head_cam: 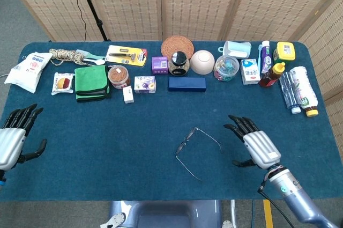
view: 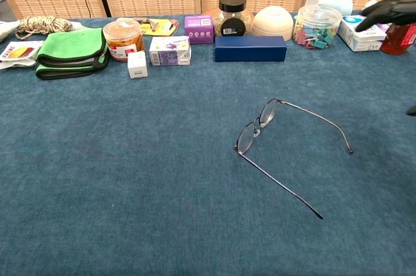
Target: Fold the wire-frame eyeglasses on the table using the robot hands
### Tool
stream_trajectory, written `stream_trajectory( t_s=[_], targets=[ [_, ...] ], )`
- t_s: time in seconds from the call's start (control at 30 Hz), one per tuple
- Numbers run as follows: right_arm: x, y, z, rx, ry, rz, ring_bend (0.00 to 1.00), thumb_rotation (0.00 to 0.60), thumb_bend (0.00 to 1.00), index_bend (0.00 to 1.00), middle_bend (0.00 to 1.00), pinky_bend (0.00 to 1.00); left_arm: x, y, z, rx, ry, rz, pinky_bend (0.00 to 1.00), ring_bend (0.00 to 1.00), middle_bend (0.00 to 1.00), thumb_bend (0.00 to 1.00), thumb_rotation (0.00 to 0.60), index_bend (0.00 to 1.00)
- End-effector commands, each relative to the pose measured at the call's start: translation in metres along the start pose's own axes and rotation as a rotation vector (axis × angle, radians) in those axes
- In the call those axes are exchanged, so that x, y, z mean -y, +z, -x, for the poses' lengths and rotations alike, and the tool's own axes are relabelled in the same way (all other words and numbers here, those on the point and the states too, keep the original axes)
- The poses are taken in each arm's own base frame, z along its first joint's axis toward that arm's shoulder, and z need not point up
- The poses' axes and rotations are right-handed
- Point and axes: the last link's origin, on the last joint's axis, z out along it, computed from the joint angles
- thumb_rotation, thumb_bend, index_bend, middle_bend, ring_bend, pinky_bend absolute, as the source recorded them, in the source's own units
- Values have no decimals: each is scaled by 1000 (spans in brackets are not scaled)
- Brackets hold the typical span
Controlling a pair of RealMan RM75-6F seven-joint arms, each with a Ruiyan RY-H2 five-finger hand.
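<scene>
Eyeglasses (head_cam: 197, 145) lie unfolded just left of right robot hand (head_cam: 256, 146); fingers spread, empty.

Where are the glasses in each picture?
Head view: the eyeglasses lie open near the bottom middle, left of the right hand.
Chest view: the eyeglasses lie right of center, arms spread.
Shared landmark: the blue case sits behind them in both.

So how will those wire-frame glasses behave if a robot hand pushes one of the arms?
The wire-frame eyeglasses look thin and light, so they will probably slide or pivot on the blue table cloth rather than fold. Both arms are spread open and slender, so they likely flex or bend easily.
</scene>
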Motion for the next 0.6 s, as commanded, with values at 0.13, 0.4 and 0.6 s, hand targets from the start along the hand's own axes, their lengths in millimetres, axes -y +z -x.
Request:
stream_trajectory(
  t_s=[0.13,0.4,0.6],
  targets=[
    [22,24,5,47,34,-57,0,600,0,136,0,0,2,3,-2,-1,8,-10,0,0,12,432,448,0],
    [46,51,18,118,48,-129,0,600,0,138,0,0,7,5,-6,-14,17,-29,0,0,12,430,447,0],
    [60,66,29,150,56,-160,0,600,0,147,0,0,13,6,-6,-11,20,-49,0,0,12,430,448,0]
  ],
)
